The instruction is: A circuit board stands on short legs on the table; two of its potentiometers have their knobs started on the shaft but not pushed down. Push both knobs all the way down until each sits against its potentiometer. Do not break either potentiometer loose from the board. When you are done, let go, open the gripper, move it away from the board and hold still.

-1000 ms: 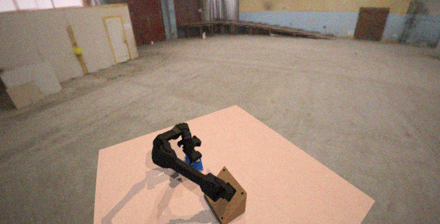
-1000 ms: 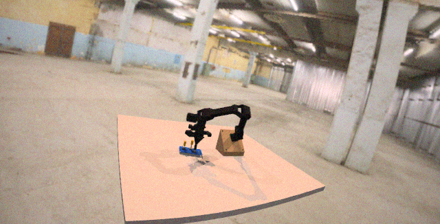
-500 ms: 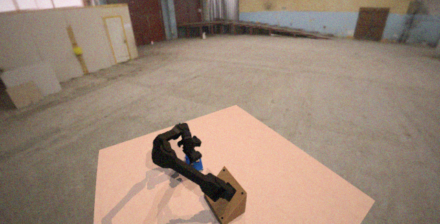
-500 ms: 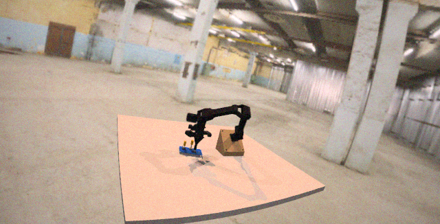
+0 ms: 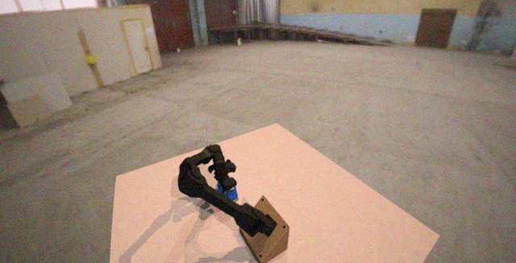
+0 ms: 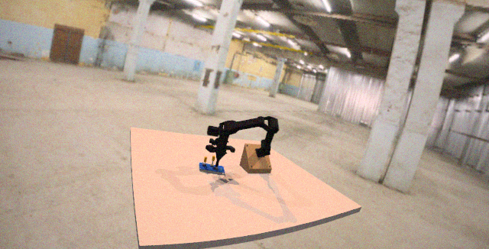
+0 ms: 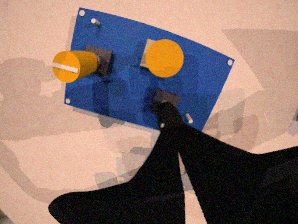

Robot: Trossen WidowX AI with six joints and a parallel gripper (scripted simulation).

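The blue circuit board (image 5: pixel 232 194) (image 6: pixel 209 169) (image 7: pixel 200 80) stands on the table. In the wrist view, an orange knob with a white line (image 7: pixel 67 67) is on the left, above a dark potentiometer (image 7: pixel 105 61). A second orange knob (image 7: pixel 165 58) appears as a round disc near the middle. In the exterior view, a left knob (image 6: pixel 205 160) and a right knob (image 6: pixel 213 159) stand raised above the board. My gripper (image 6: pixel 217 165) (image 7: pixel 172 127) is shut and empty. Its tips are over a third dark block without an orange knob; contact cannot be told.
Two thin light pegs, an upper one (image 7: pixel 95 21) and a lower one (image 7: pixel 189 118), stick up from the board. The arm's brown wedge base (image 5: pixel 264 231) (image 6: pixel 255 159) stands on the pink table top (image 5: pixel 343 214) (image 6: pixel 172 211). The arm hides much of the board in the top view.
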